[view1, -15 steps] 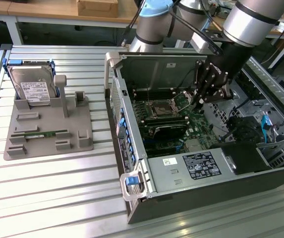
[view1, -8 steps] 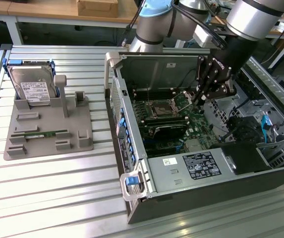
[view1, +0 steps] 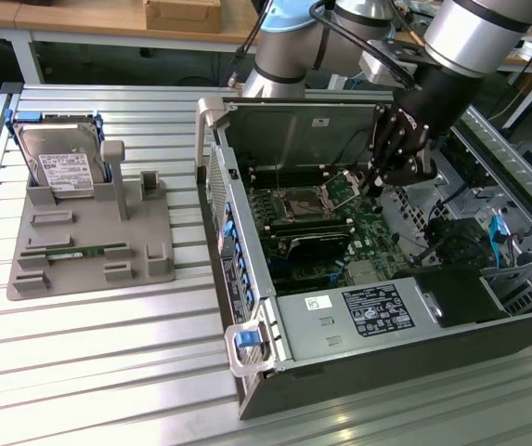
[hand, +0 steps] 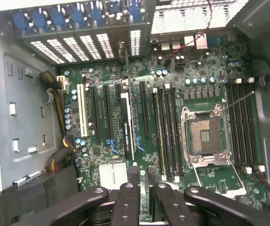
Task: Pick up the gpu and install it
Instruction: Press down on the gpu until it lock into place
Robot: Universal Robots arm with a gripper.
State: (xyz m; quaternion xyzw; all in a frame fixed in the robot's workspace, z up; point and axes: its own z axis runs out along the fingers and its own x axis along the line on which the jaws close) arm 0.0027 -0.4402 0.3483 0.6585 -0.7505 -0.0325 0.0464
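Note:
The gpu [view1: 314, 243] stands seated in a motherboard slot inside the open computer case [view1: 340, 372], just beside the CPU socket [view1: 301, 200]. In the wrist view the gpu [hand: 127, 127] shows edge-on as a thin dark card, its bracket end against the rear slot openings. My gripper [view1: 377, 181] hovers above the board towards the exterior view's right, clear of the card. Its black fingers [hand: 130, 197] stand a narrow gap apart, and the gripper [hand: 143, 176] has nothing between them.
A grey fixture [view1: 145, 269] lies on the ribbed table at the exterior view's left. It holds a silver hard drive [view1: 61, 167] upright and a green memory stick [view1: 71, 252]. The case walls, drive bays and cables [view1: 498, 242] crowd the exterior view's right.

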